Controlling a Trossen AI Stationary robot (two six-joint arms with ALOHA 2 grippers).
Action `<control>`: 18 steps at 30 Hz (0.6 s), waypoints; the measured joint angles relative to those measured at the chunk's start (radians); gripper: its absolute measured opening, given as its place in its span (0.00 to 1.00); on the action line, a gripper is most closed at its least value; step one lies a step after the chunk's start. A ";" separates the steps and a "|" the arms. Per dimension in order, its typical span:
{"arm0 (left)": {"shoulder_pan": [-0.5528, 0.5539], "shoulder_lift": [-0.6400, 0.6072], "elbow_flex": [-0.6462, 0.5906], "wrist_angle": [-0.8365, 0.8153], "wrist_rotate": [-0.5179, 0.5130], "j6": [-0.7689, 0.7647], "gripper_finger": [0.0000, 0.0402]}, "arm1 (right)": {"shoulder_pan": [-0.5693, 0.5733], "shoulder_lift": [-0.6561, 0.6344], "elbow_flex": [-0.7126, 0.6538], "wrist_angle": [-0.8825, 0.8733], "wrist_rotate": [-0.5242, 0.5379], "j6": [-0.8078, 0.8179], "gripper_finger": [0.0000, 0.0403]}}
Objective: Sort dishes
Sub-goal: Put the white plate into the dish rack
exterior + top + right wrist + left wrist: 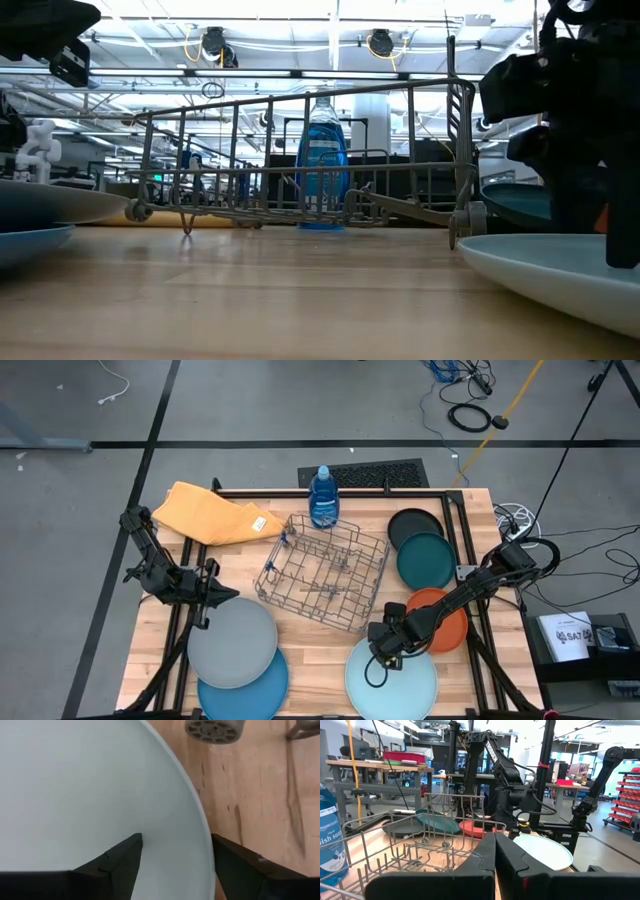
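My right gripper (383, 653) is open and points down over the far-left rim of the light blue plate (391, 680). In the right wrist view (177, 837) one finger stands over the plate (75, 785) and the other outside its rim (202, 827). My left gripper (228, 596) is shut and hovers by the far edge of the grey plate (232, 642), which rests on the blue plate (245, 690). An orange plate (445, 622), a dark teal plate (425, 560) and a black plate (411, 523) lie in an overlapping row along the right side.
A wire rack (325, 572) stands in the middle of the table, with a blue soap bottle (323, 497) behind it and a folded yellow cloth (210, 512) at the far left. Bare wood (315, 660) lies between the two near plates.
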 joint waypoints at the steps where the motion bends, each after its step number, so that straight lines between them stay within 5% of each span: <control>1: 0.000 0.000 0.000 0.000 0.000 0.000 0.00 | 0.000 0.000 0.000 0.000 0.001 0.000 0.53; 18: 0.000 0.000 0.000 -0.001 0.000 0.000 0.00 | 0.000 0.001 -0.002 -0.003 0.033 0.003 0.14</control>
